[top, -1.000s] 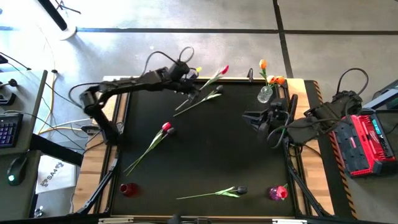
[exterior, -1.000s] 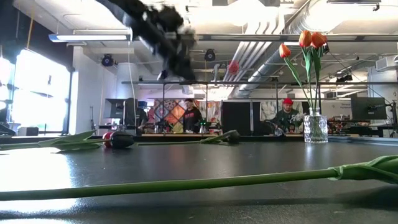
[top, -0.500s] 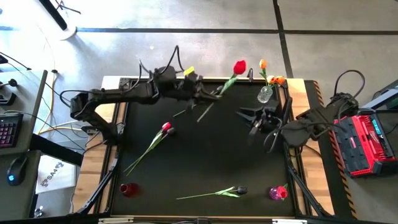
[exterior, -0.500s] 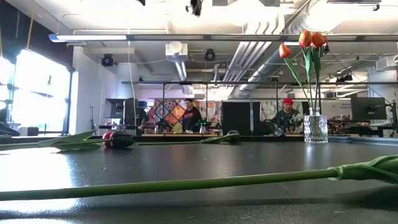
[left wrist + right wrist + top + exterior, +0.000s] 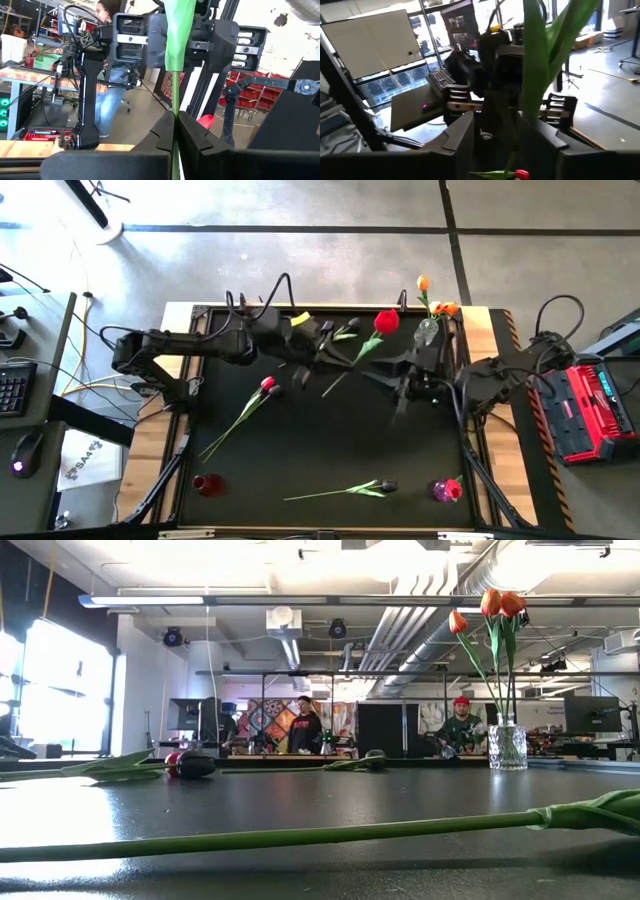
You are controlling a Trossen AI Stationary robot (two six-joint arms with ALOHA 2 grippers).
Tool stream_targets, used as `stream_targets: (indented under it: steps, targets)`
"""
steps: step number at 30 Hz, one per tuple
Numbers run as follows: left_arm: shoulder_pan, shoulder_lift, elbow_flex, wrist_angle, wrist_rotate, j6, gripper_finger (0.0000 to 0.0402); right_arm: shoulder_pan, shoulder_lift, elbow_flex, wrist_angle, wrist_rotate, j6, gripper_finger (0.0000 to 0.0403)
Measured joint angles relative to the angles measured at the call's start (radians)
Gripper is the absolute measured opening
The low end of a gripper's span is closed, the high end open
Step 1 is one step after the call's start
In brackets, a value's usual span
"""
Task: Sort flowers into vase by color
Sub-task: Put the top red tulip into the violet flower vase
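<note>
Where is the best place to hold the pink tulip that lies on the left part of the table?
Grip the pink tulip at the middle of its thin stem, coming straight down with the fingers across it. It lies flat and slanted; the head is soft. The left pincer, the nearer one, is shut on a red tulip.

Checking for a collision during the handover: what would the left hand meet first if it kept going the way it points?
Probably the right hand, facing it just beyond the red tulip that the left hand clamps by the stem; depth is unclear.
</note>
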Motion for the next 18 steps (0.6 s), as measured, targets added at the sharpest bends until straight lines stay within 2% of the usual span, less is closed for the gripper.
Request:
stream_targets:
  steps: [5, 11, 14, 18]
  targets:
    - [-0.027, 0.0, 0.0, -0.004, -0.032, 0.023, 0.0, -0.038, 0.007, 0.0, 0.001, 0.007, 0.004, 0.0177]
    - [-0.051, 0.0, 0.0, -0.002, -0.045, 0.083, 0.0, -0.053, 0.008, 0.0, 0.001, -0.015, 0.019, 0.0179]
    - [-0.051, 0.0, 0.0, -0.006, -0.045, 0.084, 0.0, -0.053, 0.008, 0.0, 0.0, -0.022, 0.018, 0.0152]
    - [-0.051, 0.0, 0.0, -0.03, -0.063, 0.085, 0.0, -0.054, 0.008, 0.0, -0.001, -0.05, 0.006, 0.0072]
